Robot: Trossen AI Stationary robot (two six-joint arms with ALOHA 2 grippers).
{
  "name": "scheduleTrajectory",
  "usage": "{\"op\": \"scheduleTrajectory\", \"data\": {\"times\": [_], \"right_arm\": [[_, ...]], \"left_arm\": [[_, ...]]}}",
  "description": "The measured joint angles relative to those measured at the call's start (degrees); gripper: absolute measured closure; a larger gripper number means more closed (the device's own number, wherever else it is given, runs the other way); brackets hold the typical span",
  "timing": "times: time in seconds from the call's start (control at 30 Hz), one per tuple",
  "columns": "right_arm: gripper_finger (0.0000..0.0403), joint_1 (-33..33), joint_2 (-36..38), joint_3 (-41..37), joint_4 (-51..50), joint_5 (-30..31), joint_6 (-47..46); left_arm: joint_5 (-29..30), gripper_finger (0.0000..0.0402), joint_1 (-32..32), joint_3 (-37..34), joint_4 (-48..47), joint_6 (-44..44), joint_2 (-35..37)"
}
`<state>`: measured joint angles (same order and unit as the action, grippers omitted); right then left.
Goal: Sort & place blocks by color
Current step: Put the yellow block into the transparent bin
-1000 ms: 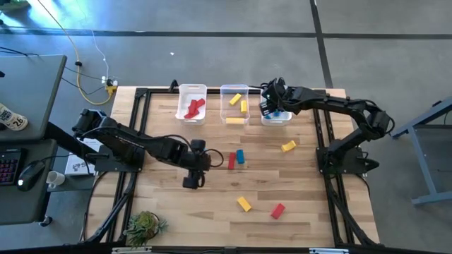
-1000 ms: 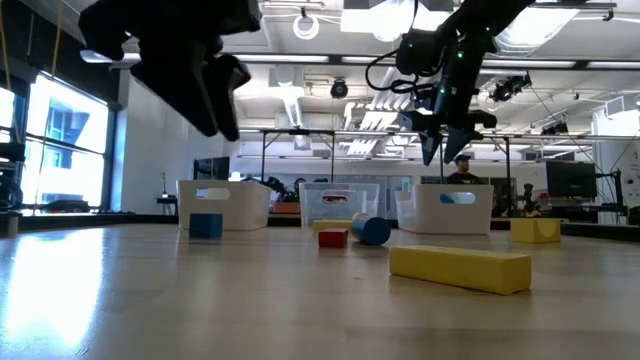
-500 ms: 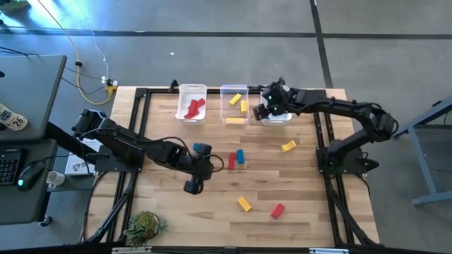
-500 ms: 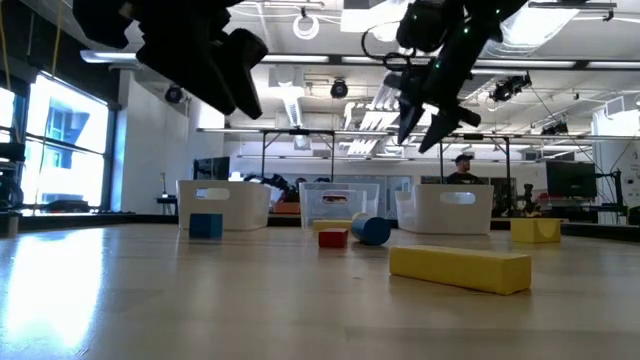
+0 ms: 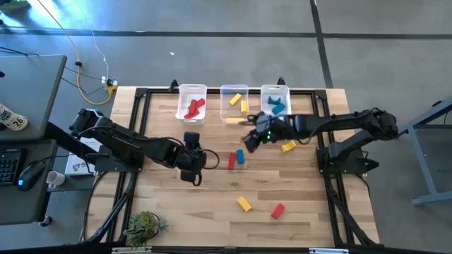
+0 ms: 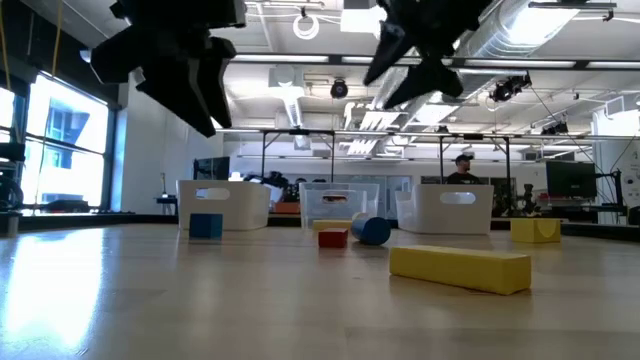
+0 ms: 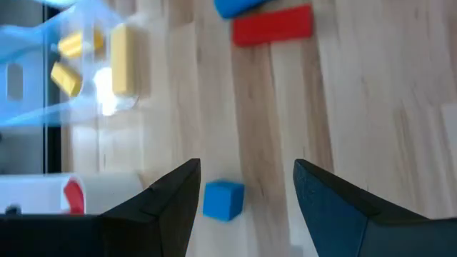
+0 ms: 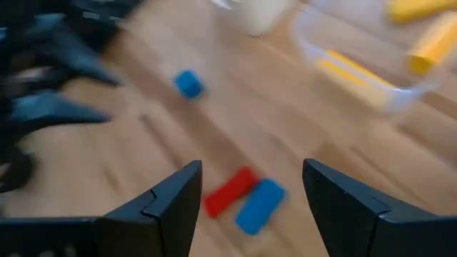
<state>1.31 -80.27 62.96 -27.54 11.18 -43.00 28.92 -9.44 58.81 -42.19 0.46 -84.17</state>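
My left gripper point(image 7: 246, 168) is open and hovers left of the table's middle point(image 5: 198, 159); a small blue cube point(image 7: 223, 200) lies on the wood below, between its fingers, untouched. My right gripper point(image 8: 251, 171) is open and hangs above the table's middle point(image 5: 251, 137), over a red bar point(image 8: 228, 191) and a blue block point(image 8: 258, 205) that lie side by side point(image 5: 231, 161). Other loose blocks rest flat on the wood: a yellow one point(image 5: 288, 147), another yellow one point(image 5: 244, 204) and a red one point(image 5: 277, 210).
Three bins stand in a row at the far edge: red blocks in the left bin point(image 5: 192, 111), yellow blocks in the middle bin point(image 5: 224, 99), blue blocks in the right bin point(image 5: 284, 99). A yellow bar point(image 5: 234, 121) lies just inside the front of the middle bin. A plant point(image 5: 145, 226) sits at the near-left corner.
My right gripper has left the blue bin at the far edge and swung toward the table's middle, rising a little, until it stands over the red bar and blue block. My left gripper has turned about and shifted a little toward the far edge.
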Motion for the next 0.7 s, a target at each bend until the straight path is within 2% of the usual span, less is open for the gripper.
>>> {"op": "scheduleTrajectory", "data": {"times": [0.37, 0.43, 0.7], "right_arm": [[0.0174, -12.6, 0.0, 0.0, 17.3, 1.0, -0.1], [0.0174, -14.3, 0.0, 0.0, 20.0, 2.7, -0.1], [0.0174, -18.5, 0.0, 0.0, 21.3, 7.9, -2.1]], "left_arm": [[0.2, 0.0188, 4.6, 0.0, -1.7, -1.8, 7.6], [0.3, 0.0188, 5.8, 0.0, -1.6, -1.8, 8.7], [0.3, 0.0188, 9.2, 0.0, -1.6, -1.8, 11.2]]}}
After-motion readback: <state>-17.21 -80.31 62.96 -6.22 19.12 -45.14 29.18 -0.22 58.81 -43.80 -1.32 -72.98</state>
